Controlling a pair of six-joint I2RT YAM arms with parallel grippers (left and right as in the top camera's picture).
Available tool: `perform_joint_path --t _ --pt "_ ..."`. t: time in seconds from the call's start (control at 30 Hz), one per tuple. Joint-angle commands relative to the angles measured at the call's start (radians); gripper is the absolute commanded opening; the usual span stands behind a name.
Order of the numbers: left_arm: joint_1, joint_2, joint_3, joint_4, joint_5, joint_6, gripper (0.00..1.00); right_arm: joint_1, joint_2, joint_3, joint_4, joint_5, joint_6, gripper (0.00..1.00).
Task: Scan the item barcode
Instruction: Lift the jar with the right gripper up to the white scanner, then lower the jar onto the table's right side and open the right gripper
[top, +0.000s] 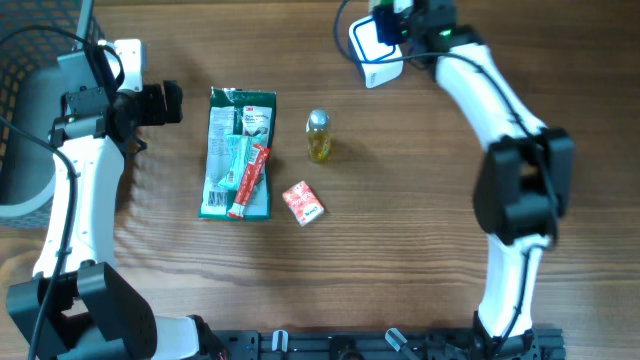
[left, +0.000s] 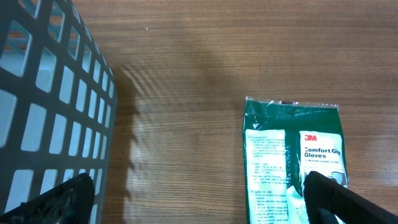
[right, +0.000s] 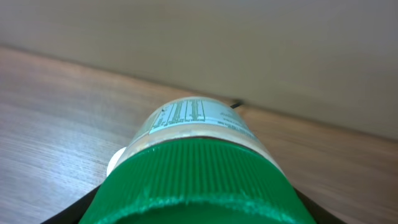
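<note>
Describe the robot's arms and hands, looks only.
The left arm and right arm share a build: white tubular links joined by bulky black joints. Thin black cables loop near the left arm's upper end. The left hand and right hand are black, each with two dark fingers.

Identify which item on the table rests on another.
The red tube: it lies across the green glove packet; the yellow bottle and red box sit directly on the table.
</note>
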Motion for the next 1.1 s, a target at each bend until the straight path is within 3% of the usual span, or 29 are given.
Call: perform_joint_path --t 0.0,0.23,0.3,0.47,0.63,0.67,0.87,1.03,1.07 --pt "0.003 -0.013 0.013 0.002 0.011 0.015 1.00 -0.087 -0.213 0.018 -0.163 0.009 0.019 0.04" --pt "0.003 -0.013 0.013 0.002 0.012 0.015 1.00 -0.264 -0.278 0.010 -0.787 0.008 0.182 0.04" --pt "0.003 -0.013 0.013 0.002 0.012 0.015 1.00 -0.291 -0.265 -0.028 -0.892 0.005 0.211 0.05" --pt "0.003 -0.013 0.013 0.002 0.012 0.015 1.00 -0.321 -0.261 -0.237 -0.910 0.010 0.222 0.08" --pt "0.003 -0.013 0.013 0.002 0.011 0.015 1.00 -0.347 -0.260 -0.466 -0.765 0.041 0.284 0.08" --pt "0.003 -0.013 0.013 0.002 0.012 0.015 1.00 -0.348 -0.260 -0.509 -0.721 0.084 0.316 0.13" --pt "0.003 -0.013 0.013 0.002 0.012 0.015 1.00 -0.348 -0.260 -0.567 -0.652 0.126 0.330 0.68" --pt "0.003 -0.013 0.013 0.002 0.012 0.015 1.00 -0.348 -0.261 -0.558 -0.665 0.126 0.326 0.86" --pt "0.003 -0.013 0.013 0.002 0.012 0.015 1.00 -0.348 -0.265 -0.548 -0.674 0.126 0.328 0.98"
